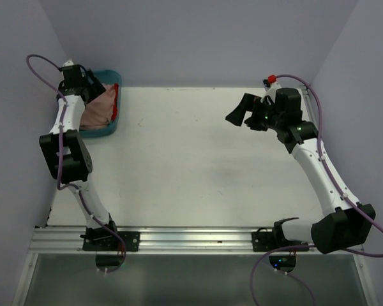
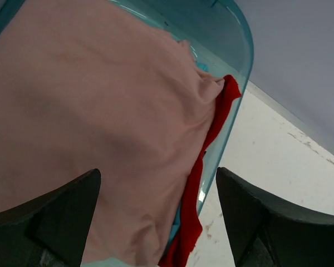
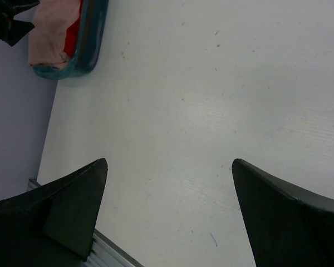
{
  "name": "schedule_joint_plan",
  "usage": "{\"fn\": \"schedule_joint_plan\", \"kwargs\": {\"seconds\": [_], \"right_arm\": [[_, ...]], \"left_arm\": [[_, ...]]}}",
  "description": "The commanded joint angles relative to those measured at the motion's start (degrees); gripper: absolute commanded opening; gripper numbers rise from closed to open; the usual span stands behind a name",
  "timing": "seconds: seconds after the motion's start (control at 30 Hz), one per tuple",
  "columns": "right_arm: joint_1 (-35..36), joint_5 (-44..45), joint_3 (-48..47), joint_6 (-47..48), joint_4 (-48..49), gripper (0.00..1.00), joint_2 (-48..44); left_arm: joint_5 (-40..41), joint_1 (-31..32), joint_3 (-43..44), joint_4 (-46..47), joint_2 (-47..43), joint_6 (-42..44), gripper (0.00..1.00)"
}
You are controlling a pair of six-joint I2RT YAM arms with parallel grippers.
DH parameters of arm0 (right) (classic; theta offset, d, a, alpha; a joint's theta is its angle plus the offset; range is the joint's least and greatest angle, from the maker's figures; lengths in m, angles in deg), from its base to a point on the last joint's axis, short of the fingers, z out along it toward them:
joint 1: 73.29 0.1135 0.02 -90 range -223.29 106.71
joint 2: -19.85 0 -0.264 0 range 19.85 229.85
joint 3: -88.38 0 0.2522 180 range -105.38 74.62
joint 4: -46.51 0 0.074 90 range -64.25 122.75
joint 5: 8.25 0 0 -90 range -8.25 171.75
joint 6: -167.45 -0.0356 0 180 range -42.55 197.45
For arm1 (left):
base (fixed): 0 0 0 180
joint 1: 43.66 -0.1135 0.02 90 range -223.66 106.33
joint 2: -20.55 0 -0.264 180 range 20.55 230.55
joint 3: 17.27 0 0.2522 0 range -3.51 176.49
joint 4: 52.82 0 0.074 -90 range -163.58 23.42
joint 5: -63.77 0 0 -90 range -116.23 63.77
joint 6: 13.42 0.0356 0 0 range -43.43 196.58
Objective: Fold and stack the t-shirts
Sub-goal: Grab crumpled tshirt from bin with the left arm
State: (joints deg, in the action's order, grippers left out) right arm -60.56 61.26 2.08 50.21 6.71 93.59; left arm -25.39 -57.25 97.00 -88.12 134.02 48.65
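- Three t-shirts are on view, all in the bin (image 1: 112, 76) at the far left corner of the tabletop (image 1: 198, 159). The pink t-shirt (image 2: 100, 100) lies bunched on top, and the red t-shirt (image 2: 217, 119) is squeezed along the bin's right wall beneath it.
- You should note that a turquoise t-shirt can only just be told apart from the bin's own colour in these views.
- Left claw (image 2: 157, 178): it hangs over the bin just above the pink cloth, with its jaws spread wide. It pinches nothing, and contact with the cloth cannot be confirmed.
- Right claw (image 3: 170, 161): it is held above bare tabletop on the right, well apart from the bin. Its jaws are spread and it carries nothing.
- Progress, as judged: none. No garment is out of the bin, none is laid flat or folded, and no stack has been begun.
- Outstanding for you: draw out the pink t-shirt, spread and fold it on the tabletop, then repeat for each remaining garment and stack them.
- Risk, as judged: the red t-shirt sits tight against the pink one and may be dragged out with it.
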Motion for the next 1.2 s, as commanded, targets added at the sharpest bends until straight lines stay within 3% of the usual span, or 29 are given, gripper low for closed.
{"fn": "schedule_joint_plan", "kwargs": {"seconds": [0.0,0.3,0.47,0.5,0.53,0.6,0.63,0.67,1.17], "right_arm": [[0.19,-1.48,0.37,-0.35,1.96,0.99,-2.54],[0.1,-0.69,2.66,-1.05,2.75,0.99,-3.6],[0.19,-0.69,2.66,-1.49,2.58,0.99,-3.16],[0.1,-0.69,2.83,-1.5,2.66,0.99,-3.16],[0.1,-0.78,2.83,-1.58,2.75,0.99,-3.16],[0.19,-0.95,2.83,-1.58,2.84,0.99,-3.16],[0.1,-1.04,3.01,-1.58,3.01,0.99,-3.16],[0.1,-1.04,3.18,-1.76,3.1,0.99,-3.16],[0.19,-1.74,5.03,-2.2,5.74,0.99,-0.87]], "left_arm": [[5.31,-0.65,5.66,-2.63,3.42,2.08,0.89],[11.98,-0.74,11.38,-9.13,11.68,2.35,0.83],[13.31,-0.83,9.71,-10.54,13.44,2.17,0.71],[12.96,-0.83,9.27,-10.37,13.44,2.17,0.65],[12.44,-0.92,8.05,-9.41,13.1,2.17,0.48],[10.94,-0.92,6.81,-8.17,12.57,2.26,0.27],[10.41,-0.92,5.85,-6.95,12.22,2.26,0.09],[9.89,-0.92,5.49,-6.59,11.17,2.26,0.0],[-2.41,0.75,0.92,-2.98,-15.38,0.33,0.0]]}}
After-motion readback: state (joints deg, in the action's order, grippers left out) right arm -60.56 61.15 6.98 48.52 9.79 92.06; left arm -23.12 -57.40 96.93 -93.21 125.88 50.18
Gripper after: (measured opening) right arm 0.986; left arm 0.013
